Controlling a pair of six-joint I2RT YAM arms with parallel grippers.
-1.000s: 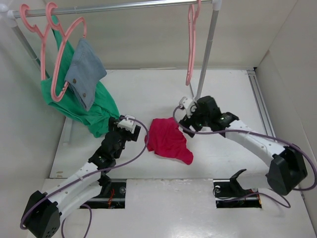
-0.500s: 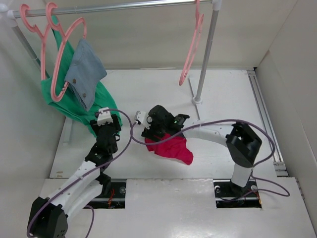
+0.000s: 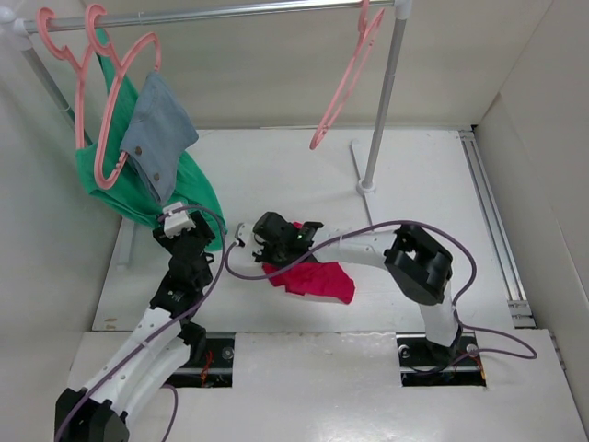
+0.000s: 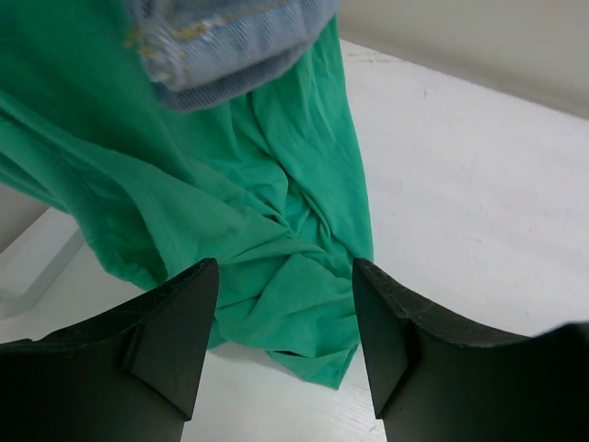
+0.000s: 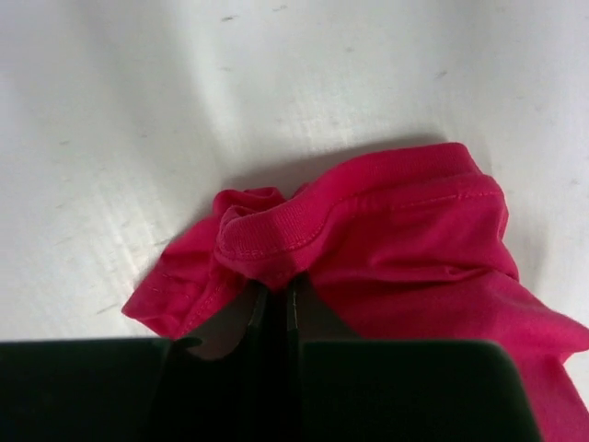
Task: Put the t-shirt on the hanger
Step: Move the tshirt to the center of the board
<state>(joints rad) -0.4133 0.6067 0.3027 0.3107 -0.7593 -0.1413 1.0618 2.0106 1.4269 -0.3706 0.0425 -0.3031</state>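
Note:
The crimson t-shirt [image 3: 317, 279] lies crumpled on the white table, near the centre. My right gripper [image 3: 268, 247] is at the shirt's left edge. In the right wrist view its jaws [image 5: 276, 295] are shut on a ribbed hem fold of the t-shirt [image 5: 405, 239]. The empty pink hanger [image 3: 338, 97] hangs tilted from the rail at the back, well apart from the shirt. My left gripper [image 3: 180, 227] is open beside the green garment [image 3: 179, 198]. Its fingers [image 4: 179, 331] hold nothing, with green cloth [image 4: 267, 239] lying beyond them.
A clothes rail [image 3: 212, 13] spans the back on a post [image 3: 382, 101] with a foot on the table. At the left, pink hangers [image 3: 101, 110] carry the green garment and a grey-blue buttoned garment [image 3: 158, 129]. Walls close in on both sides.
My right arm swung left over the shirt and its jaws closed on the shirt's left edge. The left gripper drew back toward the green garment and narrowed. The empty hanger swung leftward.

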